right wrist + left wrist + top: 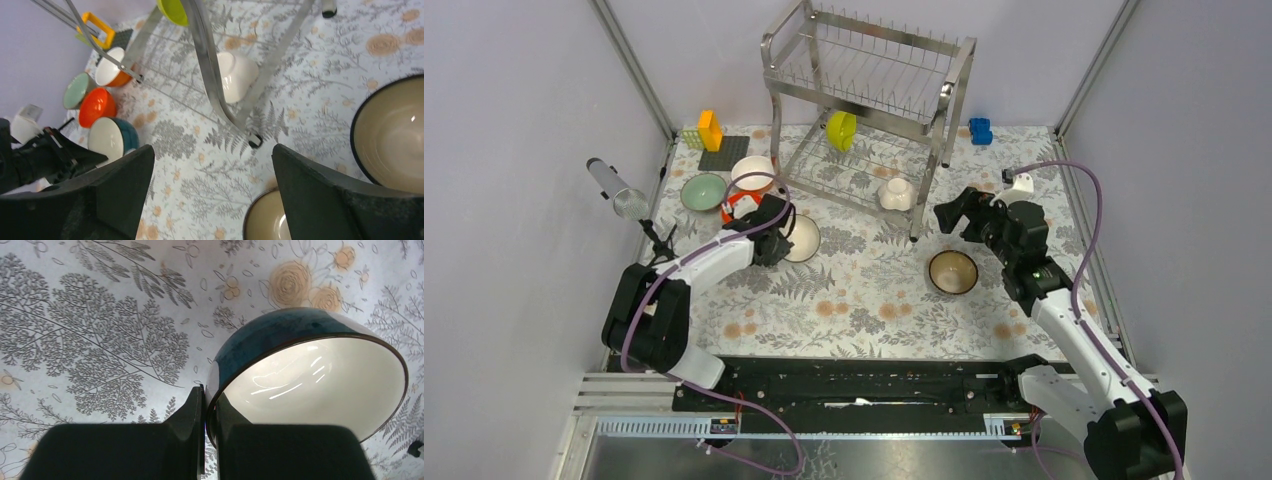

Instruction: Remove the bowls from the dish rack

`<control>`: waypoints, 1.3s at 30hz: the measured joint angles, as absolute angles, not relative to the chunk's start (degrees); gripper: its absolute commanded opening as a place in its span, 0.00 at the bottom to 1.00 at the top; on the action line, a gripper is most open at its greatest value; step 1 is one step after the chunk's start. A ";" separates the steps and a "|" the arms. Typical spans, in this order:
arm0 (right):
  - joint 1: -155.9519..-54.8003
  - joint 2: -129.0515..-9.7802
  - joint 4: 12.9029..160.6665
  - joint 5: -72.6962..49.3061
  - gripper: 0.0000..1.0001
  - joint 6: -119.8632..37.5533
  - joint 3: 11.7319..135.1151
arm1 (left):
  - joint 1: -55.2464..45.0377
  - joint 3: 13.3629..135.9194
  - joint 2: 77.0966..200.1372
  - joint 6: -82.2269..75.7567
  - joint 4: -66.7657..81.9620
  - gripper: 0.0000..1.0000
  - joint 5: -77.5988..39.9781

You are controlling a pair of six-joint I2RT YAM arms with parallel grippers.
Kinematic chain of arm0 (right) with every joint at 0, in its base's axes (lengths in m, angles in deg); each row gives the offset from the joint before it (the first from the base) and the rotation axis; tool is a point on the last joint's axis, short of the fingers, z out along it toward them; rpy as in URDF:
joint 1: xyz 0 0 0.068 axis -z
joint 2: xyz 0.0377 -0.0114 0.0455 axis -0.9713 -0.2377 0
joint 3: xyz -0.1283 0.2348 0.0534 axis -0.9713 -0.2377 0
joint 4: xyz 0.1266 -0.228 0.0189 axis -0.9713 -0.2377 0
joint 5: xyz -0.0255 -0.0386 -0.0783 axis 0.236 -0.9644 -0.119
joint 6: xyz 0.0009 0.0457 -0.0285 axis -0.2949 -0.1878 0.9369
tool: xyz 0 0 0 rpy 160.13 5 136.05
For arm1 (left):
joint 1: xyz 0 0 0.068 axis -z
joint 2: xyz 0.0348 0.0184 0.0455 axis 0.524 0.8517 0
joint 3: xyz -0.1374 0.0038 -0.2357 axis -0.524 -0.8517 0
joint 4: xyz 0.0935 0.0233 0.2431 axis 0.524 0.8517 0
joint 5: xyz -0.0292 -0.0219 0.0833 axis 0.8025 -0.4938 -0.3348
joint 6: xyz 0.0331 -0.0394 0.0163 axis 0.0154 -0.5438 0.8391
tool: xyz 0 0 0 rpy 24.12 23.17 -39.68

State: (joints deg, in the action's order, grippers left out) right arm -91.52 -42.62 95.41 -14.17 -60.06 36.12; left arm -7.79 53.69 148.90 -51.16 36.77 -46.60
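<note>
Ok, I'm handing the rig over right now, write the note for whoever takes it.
Left end effector: shut on the rim of the tilted blue bowl, above the table.
Right end effector: open, empty, by the dish rack.
Done: pale green bowl, orange-red bowl and white-and-orange bowl sit far left; brown bowl sits right.
Left: yellow-green bowl and white bowl in the rack; set the blue one down.

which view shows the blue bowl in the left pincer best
Left wrist: the blue bowl takes up the right half of the frame, its rim pinched in the left pincer. Top external shows only its pale inside, partly under the arm; right wrist shows it small, at the left.
</note>
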 measured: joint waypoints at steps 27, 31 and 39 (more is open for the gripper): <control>-91.52 -37.72 83.81 -16.77 0.89 -55.53 35.70 | -27.55 49.02 143.26 -70.02 50.37 0.05 -47.48; -91.52 -37.72 83.78 -16.79 0.89 -55.51 35.70 | -31.07 49.10 142.87 -72.80 52.73 0.07 -48.72; -91.52 -37.55 83.68 -16.77 0.90 -54.74 35.70 | -35.48 52.54 143.63 -71.53 53.25 0.45 -47.93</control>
State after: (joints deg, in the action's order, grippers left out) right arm -91.52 -37.55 83.68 -16.77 -54.74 35.70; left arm -35.48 52.54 143.63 -71.53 53.25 -47.93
